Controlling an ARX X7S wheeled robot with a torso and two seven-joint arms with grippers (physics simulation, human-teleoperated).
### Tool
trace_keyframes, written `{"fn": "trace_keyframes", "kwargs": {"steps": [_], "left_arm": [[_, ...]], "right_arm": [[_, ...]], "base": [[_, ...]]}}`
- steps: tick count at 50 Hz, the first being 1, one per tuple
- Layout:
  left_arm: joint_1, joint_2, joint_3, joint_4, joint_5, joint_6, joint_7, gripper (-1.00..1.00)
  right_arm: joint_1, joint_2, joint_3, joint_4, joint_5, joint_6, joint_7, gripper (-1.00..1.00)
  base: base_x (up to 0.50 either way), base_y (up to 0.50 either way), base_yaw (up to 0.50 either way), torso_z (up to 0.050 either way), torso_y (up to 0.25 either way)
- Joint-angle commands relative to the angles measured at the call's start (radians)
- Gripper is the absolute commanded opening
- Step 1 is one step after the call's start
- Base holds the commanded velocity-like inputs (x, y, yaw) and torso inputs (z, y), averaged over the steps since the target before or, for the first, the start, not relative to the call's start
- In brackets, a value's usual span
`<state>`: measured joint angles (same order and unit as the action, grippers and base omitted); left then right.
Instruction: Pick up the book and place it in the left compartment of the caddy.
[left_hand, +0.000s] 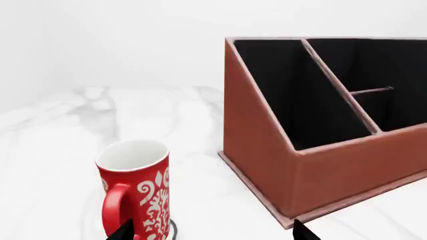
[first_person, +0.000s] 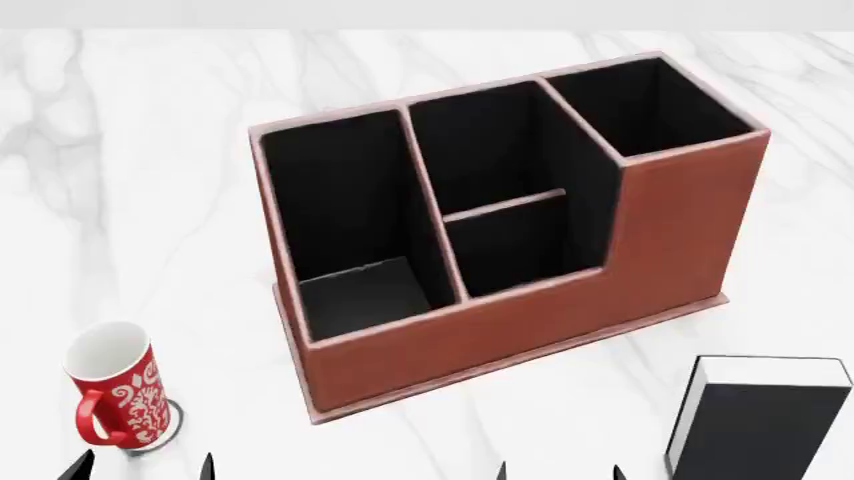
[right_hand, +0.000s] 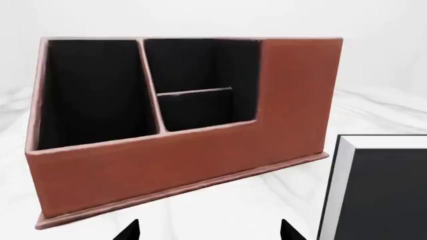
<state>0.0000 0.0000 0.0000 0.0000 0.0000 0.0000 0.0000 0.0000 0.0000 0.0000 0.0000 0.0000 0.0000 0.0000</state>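
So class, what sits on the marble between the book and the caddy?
Nothing: in the head view, only bare white marble separates the book from the caddy. The right wrist view shows the same gap.

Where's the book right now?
In the head view the book stands upright on the marble table at lower right, in front of the caddy's right end, just beyond the right hand.

Counted on the white marble table (first_person: 160, 200): one reddish-brown leather-look caddy (first_person: 561, 315) with black-lined compartments, one thick black hardcover book (first_person: 767, 425) with white page edges, one red-and-white patterned mug (first_person: 118, 392).
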Motion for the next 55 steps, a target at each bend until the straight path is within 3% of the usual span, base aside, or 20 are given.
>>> {"fn": "trace_keyframes", "kwargs": {"steps": [1, 20, 25, 32, 42, 55], "left_arm": [[-0.011, -0.016, 0.016, -0.017, -0.010, -0.006, -0.024, 1.00], [-0.012, -0.063, 0.068, 0.004, -0.045, -0.029, -0.076, 1.00], [-0.015, -0.071, 0.078, 0.039, -0.058, -0.076, -0.079, 1.00], [-0.103, -0.085, 0.093, 0.221, -0.093, -0.356, -0.082, 1.00], [-0.247, -0.104, 0.108, 0.413, -0.115, -0.620, -0.105, 1.00], [-0.334, -0.118, 0.110, 0.507, -0.130, -0.721, -0.130, 1.00]], "right_arm": [[0.004, 0.015, -0.014, 0.017, 0.019, -0.005, 0.025, 1.00], [0.010, 0.059, -0.080, 0.009, 0.037, 0.021, 0.096, 1.00], [0.018, 0.071, -0.087, -0.066, 0.045, 0.106, 0.106, 1.00], [0.077, 0.099, -0.097, -0.265, 0.136, 0.349, 0.061, 1.00], [0.224, 0.147, -0.112, -0.508, 0.172, 0.671, 0.074, 1.00], [0.323, 0.176, -0.110, -0.612, 0.190, 0.806, 0.089, 1.00]], "base": [[0.00, 0.00, 0.00, 0.000, 0.000], [0.00, 0.00, 0.00, 0.000, 0.000], [0.00, 0.00, 0.00, 0.000, 0.000], [0.00, 0.00, 0.00, 0.000, 0.000], [0.00, 0.00, 0.00, 0.000, 0.000], [0.00, 0.00, 0.00, 0.000, 0.000]]}}
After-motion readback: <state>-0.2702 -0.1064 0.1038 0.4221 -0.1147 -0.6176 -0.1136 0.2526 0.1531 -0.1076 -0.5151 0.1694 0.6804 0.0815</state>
